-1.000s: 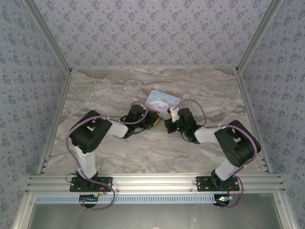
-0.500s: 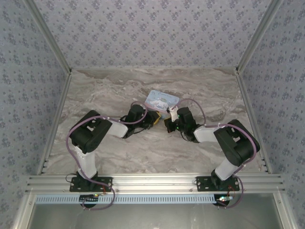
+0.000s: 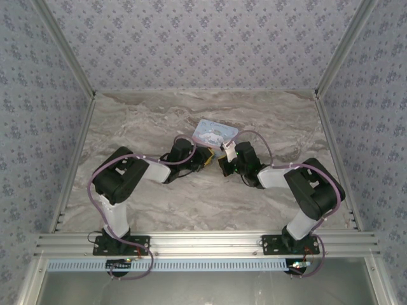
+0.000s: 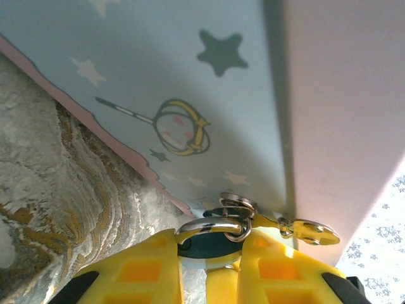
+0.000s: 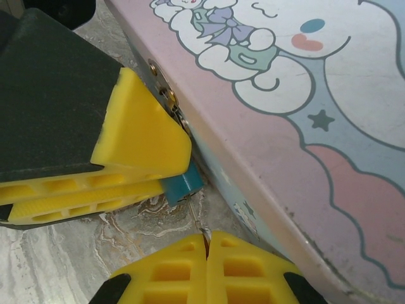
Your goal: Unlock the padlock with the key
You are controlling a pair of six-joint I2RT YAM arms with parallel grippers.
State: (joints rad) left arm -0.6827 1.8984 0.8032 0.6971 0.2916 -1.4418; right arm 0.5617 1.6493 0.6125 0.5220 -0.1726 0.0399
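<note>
Left gripper: yellow fingers clamped on the tiny blue-teal padlock with thin silver shackle. The body sits between the pads and the shackle arches just above the tips. The shackle passes through a small silver ring at the lower edge of the light-blue rectangular tin with cartoon picture.

Right gripper: fingertips pressed together. A thin silver sliver of metal pokes out of the seam, pointing at the padlock. I cannot tell if it is the key.

In the right wrist view one teal corner of the padlock shows under the left gripper's finger. It is just beside the tin's side wall, low over the grey marbled table.

Hidden or unclear:
- Most of the padlock body, and its keyhole, are covered by the left fingers.
- A small flat metal tab hangs beside the ring; what it is I cannot make out.
- From above, both grippers meet at the tin's near edge, and the padlock is too small to see.
</note>
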